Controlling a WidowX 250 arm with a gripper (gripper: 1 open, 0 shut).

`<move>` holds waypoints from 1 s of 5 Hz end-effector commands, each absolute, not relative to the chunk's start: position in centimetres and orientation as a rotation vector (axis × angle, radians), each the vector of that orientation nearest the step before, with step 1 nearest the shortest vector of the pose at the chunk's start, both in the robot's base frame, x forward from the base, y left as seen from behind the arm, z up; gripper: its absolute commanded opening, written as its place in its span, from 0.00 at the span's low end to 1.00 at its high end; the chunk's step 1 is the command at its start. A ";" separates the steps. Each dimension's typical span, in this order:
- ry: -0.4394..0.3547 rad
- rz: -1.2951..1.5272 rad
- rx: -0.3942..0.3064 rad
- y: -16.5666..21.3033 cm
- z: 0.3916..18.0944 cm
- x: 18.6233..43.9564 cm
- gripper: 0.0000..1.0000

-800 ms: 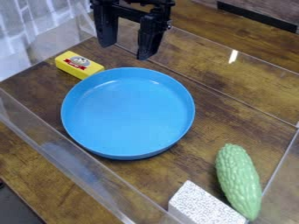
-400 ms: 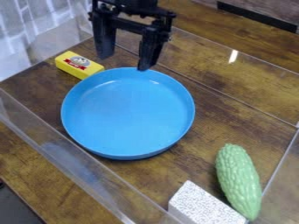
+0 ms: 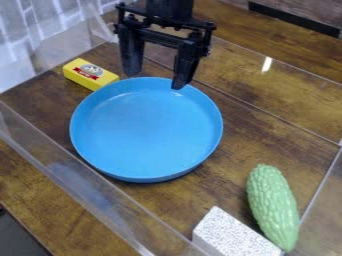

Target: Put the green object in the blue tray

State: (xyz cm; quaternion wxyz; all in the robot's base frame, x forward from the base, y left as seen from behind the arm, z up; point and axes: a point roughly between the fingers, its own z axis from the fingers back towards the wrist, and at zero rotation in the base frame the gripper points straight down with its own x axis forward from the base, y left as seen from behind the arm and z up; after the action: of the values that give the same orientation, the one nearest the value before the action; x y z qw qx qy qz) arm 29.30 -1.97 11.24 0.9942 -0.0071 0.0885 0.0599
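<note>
The green object (image 3: 274,206), a light green bumpy gourd toy, lies on the wooden table at the lower right, well apart from the tray. The blue tray (image 3: 107,155), a big round shallow dish, sits in the middle with nothing in it. My gripper (image 3: 156,78) hangs pointing down over the tray's far rim, open, its two dark fingers spread wide with nothing between them. It is far from the green object, across the tray from it.
A small yellow box (image 3: 90,73) lies left of the gripper beside the tray. A grey-white speckled sponge block (image 3: 230,237) sits at the bottom edge next to the green object. Clear plastic walls border the table at left and right.
The gripper has moved down and toward the right-front, from behind the tray to over its far rim. It stays open. Nothing else moved.
</note>
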 end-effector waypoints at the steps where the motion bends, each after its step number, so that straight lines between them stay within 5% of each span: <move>1: 0.135 0.162 -0.022 -2.1 12.6 30.2 1.00; 3: 0.161 0.202 -0.027 -2.7 12.0 31.6 1.00; 5: 0.173 0.232 -0.041 -7.2 10.4 31.9 1.00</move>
State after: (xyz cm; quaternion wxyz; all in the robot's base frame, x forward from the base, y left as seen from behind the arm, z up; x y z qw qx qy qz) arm 31.06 -6.95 8.51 0.9856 -0.0112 0.1210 0.1174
